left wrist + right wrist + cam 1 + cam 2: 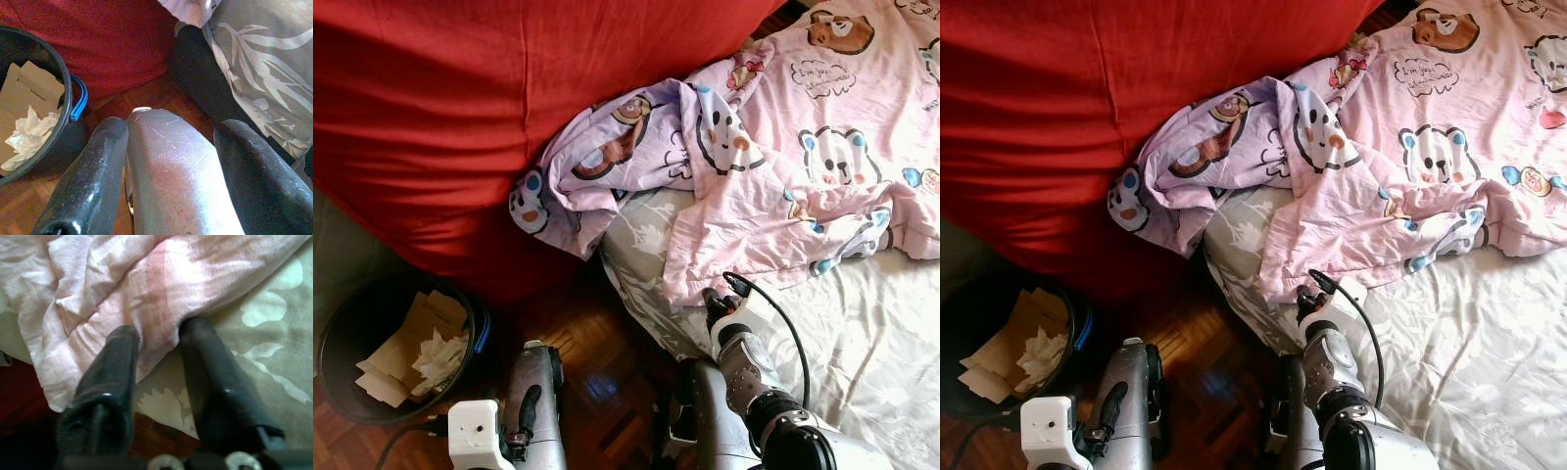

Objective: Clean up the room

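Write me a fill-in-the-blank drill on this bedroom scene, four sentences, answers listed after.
1. The right claw has its two black fingers open around a fold of the ____ cartoon-bear blanket.
2. The round black bin beside the bed holds cardboard and crumpled white ____.
3. The big cloth hanging behind the bin is ____ in colour.
4. The grey bed sheet is printed with pale ____ shapes.

Missing words: pink; paper; red; leaf

Silver arms (black cables), black claws
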You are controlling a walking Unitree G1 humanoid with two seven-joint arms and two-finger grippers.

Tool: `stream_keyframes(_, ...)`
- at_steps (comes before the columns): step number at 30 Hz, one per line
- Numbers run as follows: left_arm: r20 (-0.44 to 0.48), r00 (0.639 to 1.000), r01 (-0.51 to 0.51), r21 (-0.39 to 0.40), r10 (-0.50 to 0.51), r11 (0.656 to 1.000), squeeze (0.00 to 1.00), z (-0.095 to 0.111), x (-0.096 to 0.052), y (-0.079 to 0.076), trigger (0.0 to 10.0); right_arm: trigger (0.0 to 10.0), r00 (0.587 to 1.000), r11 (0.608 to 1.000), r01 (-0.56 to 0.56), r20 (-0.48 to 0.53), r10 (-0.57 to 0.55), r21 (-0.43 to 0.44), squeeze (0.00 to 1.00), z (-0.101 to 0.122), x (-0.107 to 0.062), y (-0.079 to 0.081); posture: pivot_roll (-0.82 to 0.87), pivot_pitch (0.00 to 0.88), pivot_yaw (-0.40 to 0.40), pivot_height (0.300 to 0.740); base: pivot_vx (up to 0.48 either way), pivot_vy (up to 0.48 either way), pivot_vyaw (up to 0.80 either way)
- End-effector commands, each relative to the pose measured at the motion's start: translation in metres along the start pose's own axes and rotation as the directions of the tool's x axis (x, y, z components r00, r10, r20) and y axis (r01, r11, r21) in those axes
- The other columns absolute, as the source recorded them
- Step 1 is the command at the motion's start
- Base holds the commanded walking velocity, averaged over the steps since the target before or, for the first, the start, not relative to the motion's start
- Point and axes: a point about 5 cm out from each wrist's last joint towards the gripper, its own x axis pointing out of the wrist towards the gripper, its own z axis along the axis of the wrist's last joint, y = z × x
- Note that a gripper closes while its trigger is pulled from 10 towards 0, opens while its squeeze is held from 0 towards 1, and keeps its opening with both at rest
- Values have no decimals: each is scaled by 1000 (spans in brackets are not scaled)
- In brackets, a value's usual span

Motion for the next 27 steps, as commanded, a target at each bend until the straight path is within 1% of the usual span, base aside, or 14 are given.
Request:
stream_keyframes(1, -99, 995, -6, -6, 6, 1000, 0, -18, -11, -1, 10000, 0, 999, 1000, 23, -41, -23, -3, 0, -14, -5, -8, 210, 442, -86, 600, 0, 0, 0)
stream_keyframes(12, -103, 995, -4, 11, 5, 1000, 0, -19, -9, 1, 10000, 0, 999, 999, 26, -26, -26, 18, 0, -12, -5, -10, 215, 447, -79, 600, 0, 0, 0)
stream_keyframes(20, -112, 994, 2, 22, 1, 1000, 0, -23, -7, 2, 10000, 0, 1000, 999, 6, 27, -7, 33, 0, 1, -2, -7, 200, 431, -78, 600, 0, 0, 0)
stream_keyframes(24, -113, 994, 5, 27, -2, 1000, 0, -26, 1, 1, 10000, 0, 999, 999, 3, 54, -5, 40, 0, 6, -2, -13, 189, 397, -82, 600, 0, 0, 0)
stream_keyframes(27, -106, 994, 7, 34, -3, 999, 0, -27, 12, 2, 10000, 0, 996, 999, -19, 89, 15, 39, 0, 8, -5, -20, 174, 352, -86, 600, 0, 0, 0)
